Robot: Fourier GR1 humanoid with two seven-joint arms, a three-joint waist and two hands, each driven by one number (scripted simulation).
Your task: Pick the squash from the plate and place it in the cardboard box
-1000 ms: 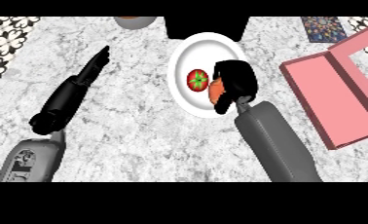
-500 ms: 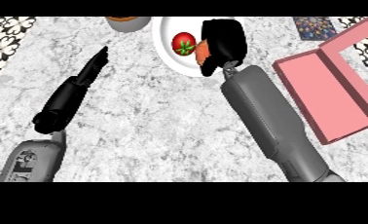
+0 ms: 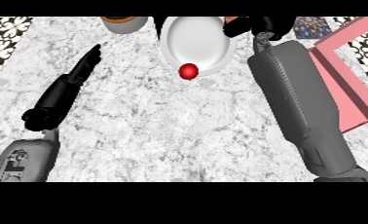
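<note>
At the upper-right rim of the round white plate [image 3: 197, 40], the right robot hand [image 3: 266, 24] curls round the orange squash [image 3: 230, 20], near the pink cardboard box [image 3: 338, 69]. The left robot hand [image 3: 69, 83] lies over the marbled desk [image 3: 158, 121] with its fingers straight and pressed together.

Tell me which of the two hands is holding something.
The right hand, at the plate's far right edge, is curled round the orange squash. The left hand is stretched out straight over the counter, holding nothing.

plate [image 3: 197, 38] far centre | fruit [image 3: 188, 71] at its near rim | box [image 3: 348, 91] right of plate
</note>
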